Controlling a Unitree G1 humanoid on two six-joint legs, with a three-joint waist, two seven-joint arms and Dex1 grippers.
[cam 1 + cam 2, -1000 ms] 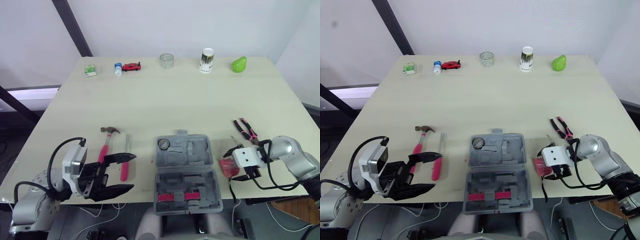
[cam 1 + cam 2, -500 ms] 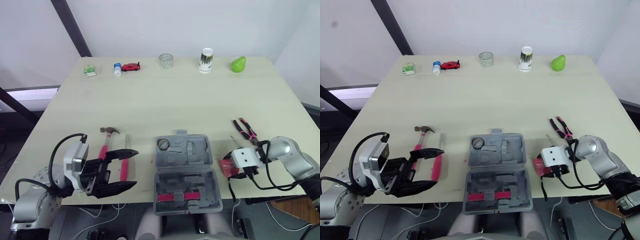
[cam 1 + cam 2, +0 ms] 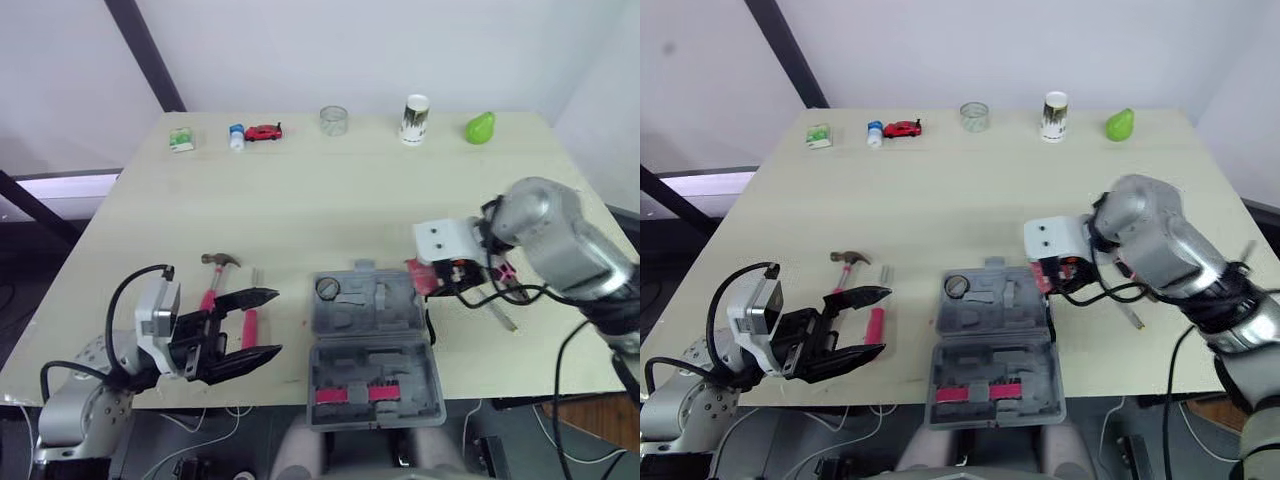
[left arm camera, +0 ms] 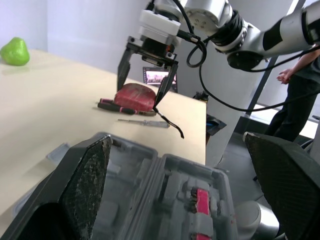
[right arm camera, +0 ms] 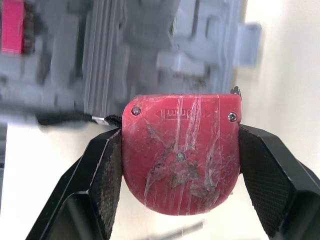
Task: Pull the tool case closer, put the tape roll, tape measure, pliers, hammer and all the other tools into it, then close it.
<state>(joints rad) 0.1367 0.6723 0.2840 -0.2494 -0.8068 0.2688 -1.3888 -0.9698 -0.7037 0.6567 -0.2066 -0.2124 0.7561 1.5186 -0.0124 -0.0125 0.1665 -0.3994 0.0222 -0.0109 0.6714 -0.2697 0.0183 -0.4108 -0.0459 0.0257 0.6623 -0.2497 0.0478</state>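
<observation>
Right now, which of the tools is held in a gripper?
The red tape measure, clamped between the right gripper's fingers by the open tool case's right edge. The hammer, pliers and screwdriver lie loose on the table.

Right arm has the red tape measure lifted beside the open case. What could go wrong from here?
1. The black strap dangling under the tape measure could snag on the rim of the tool case, or end up draped across it and block closing.
2. The right gripper pinches the tape measure by its rounded sides. It might slip or twist on release and miss its moulded recess.
</observation>
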